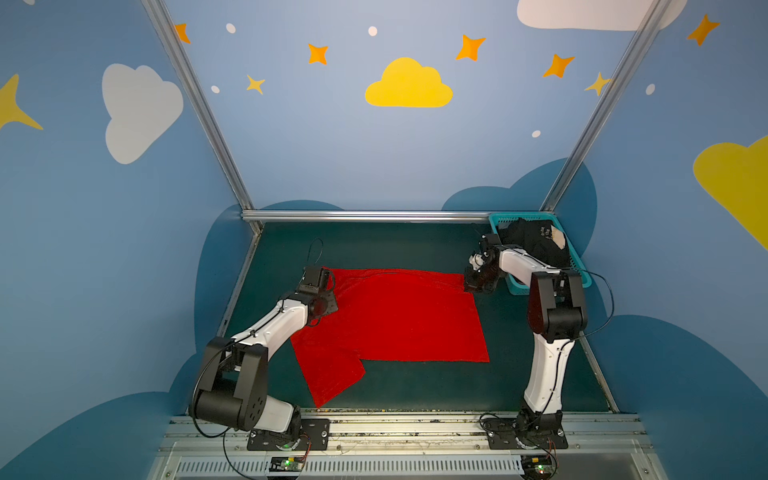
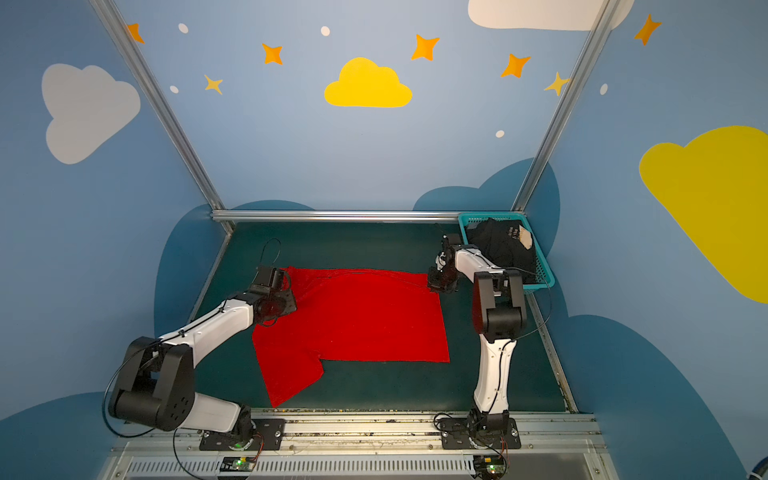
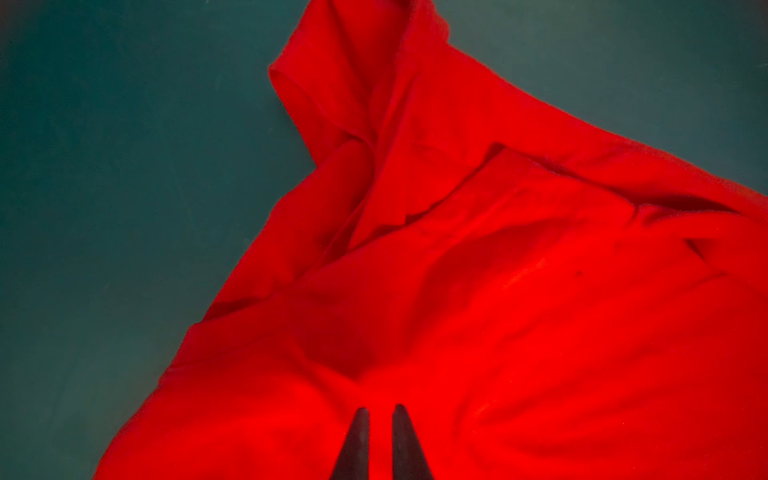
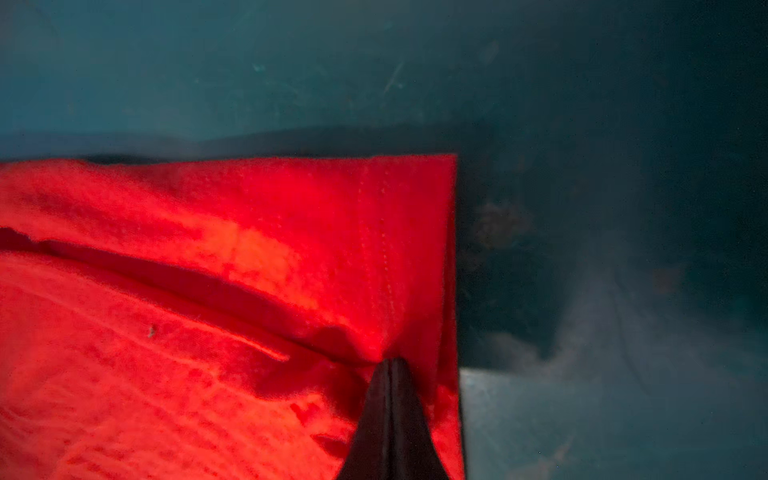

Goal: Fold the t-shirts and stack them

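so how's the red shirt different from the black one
The red shirt lies spread on the table; the black shirt sits bunched in the basket. The red shirt is plain; the black shirt shows pale lettering and a beige patch. Both are cloth tees.

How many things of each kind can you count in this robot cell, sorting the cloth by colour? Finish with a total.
red t-shirt: 1
black cloth heap (number of shirts in it cannot be told): 1
teal basket: 1
robot arms: 2
Total: 5
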`<state>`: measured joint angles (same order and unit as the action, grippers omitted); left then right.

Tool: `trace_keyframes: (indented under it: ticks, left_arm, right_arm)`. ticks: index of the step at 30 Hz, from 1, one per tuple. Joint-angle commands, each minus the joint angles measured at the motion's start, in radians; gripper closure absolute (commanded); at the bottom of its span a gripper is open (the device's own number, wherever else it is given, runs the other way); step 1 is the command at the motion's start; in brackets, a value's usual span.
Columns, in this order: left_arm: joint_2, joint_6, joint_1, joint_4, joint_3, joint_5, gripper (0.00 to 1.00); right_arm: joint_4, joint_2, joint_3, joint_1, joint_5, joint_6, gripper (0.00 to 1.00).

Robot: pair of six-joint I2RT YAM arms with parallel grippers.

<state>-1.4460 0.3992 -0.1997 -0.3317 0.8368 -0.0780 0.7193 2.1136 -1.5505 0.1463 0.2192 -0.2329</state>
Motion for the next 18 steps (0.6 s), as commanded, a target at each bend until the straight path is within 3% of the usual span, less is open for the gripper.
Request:
trace_keyframes:
  ticks: [1,3,6,10,18]
  left_arm:
    - [0.062,0.010,-0.007,-0.070,-0.002,-0.048,0.72]
    - [0.097,0.003,-0.007,-0.094,0.002,-0.053,0.55]
    - [0.146,-0.006,-0.007,-0.112,0.022,-0.070,0.46]
    - [0.142,-0.021,-0.007,-0.103,0.083,-0.060,0.41]
    - [-0.168,-0.110,-0.007,-0.207,0.386,0.078,0.30]
  right_arm:
    - [0.063,-0.014,-0.022,0.007,-0.034,0.013,0.87]
    - [0.073,-0.019,-0.033,0.011,-0.048,0.016,0.80]
    - [0.098,-0.029,-0.058,0.019,-0.077,0.019,0.67]
    - [0.143,-0.044,-0.105,0.030,-0.144,0.025,0.56]
    - [0.172,-0.058,-0.197,0.062,-0.182,0.045,0.48]
